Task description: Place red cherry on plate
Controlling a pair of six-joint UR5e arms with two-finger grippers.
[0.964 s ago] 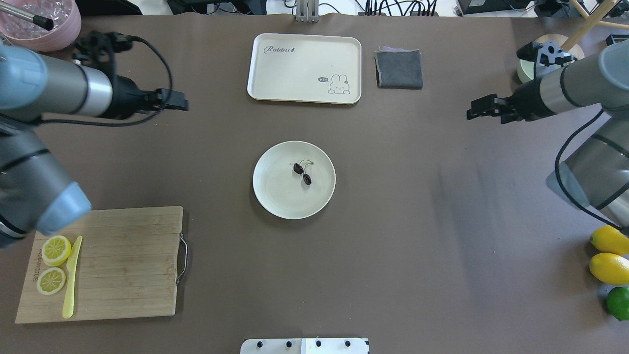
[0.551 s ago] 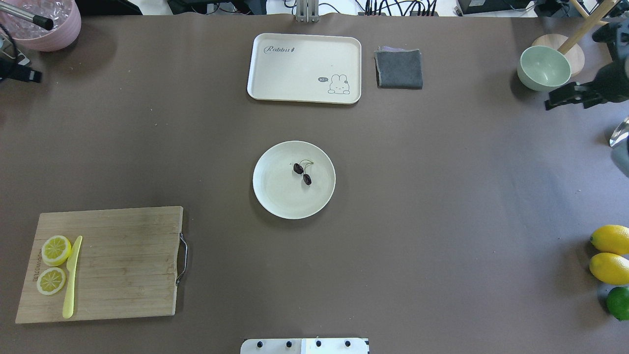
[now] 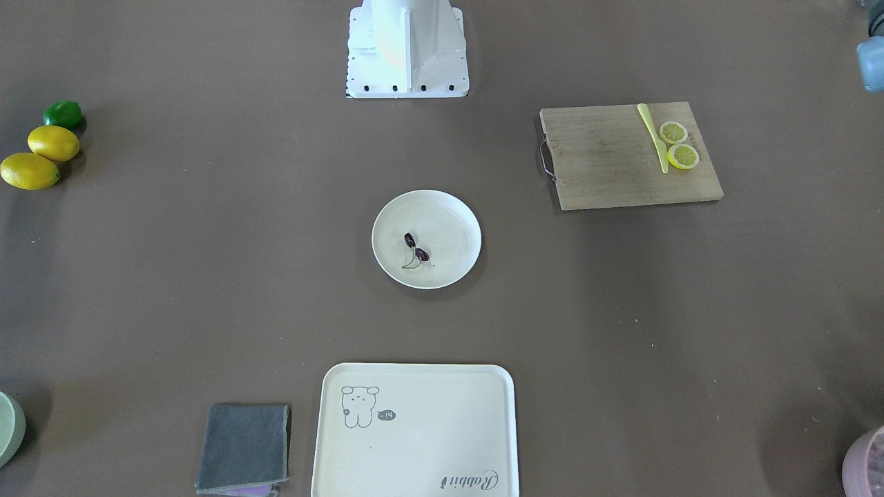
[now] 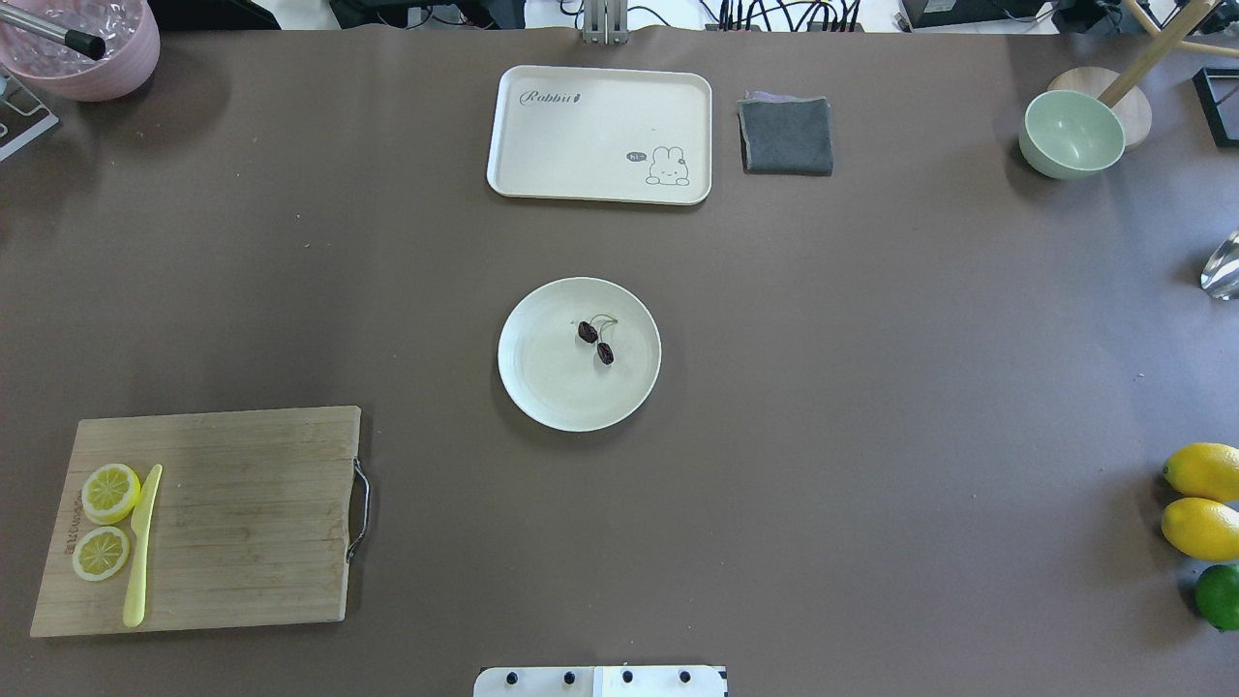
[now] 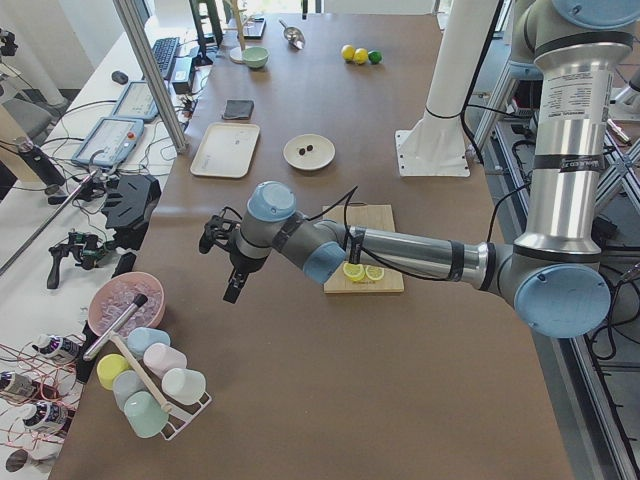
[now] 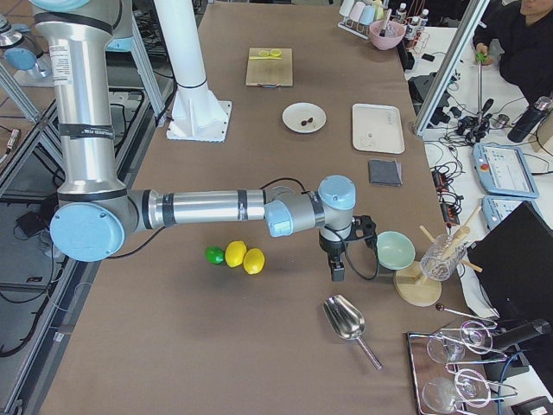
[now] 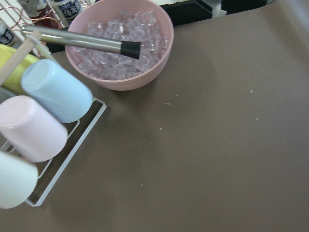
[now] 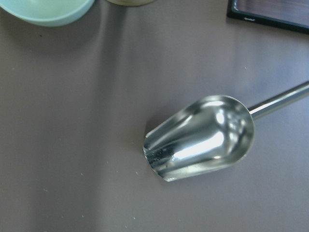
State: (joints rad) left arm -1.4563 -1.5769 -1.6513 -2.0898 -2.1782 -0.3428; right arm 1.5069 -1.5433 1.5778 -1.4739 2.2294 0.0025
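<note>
The red cherry [image 4: 595,341] [image 3: 416,250], two small dark fruits on thin green stems, lies inside the round cream plate [image 4: 542,387] [image 3: 452,214] at the table's middle. Nothing touches it. Neither arm reaches into the overhead view, and only a bit of the left arm shows at the front view's edge. My left gripper [image 5: 231,292] hangs over the table's left end near the pink ice bowl [image 7: 120,53], far from the plate. My right gripper [image 6: 337,273] hangs at the right end beside the pale green bowl [image 6: 394,249]. Only the side views show them, so I cannot tell whether either is open or shut.
A cream tray [image 4: 598,134] and a grey cloth [image 4: 786,136] lie behind the plate. A cutting board [image 4: 242,523] with lemon slices [image 4: 109,492] and a yellow knife sits front left. Lemons [image 4: 1200,499] and a lime lie front right. A metal scoop [image 8: 203,137] rests below the right wrist.
Both arms have pulled back outward and left the overhead view. The cherry and plate have stayed where they were.
</note>
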